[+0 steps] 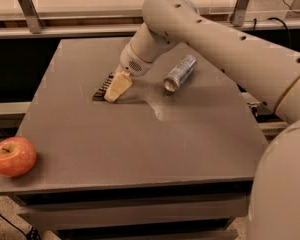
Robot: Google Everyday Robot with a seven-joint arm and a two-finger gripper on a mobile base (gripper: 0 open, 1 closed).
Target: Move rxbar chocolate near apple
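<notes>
The rxbar chocolate [103, 86] lies flat on the grey table [140, 144], left of centre toward the back; it is a dark wrapper with white text, mostly hidden by the gripper. My gripper [115, 90] reaches down from the upper right and is right over the bar's right part, with one pale finger [118, 86] showing in front of it. The apple [13, 156], red-orange with a short stem, sits at the table's front left corner, far from the bar.
A silver cylindrical can [180, 73] lies on its side just right of the gripper. My large arm [230, 49] spans the right side of the view. A rail and posts run along the back behind the table.
</notes>
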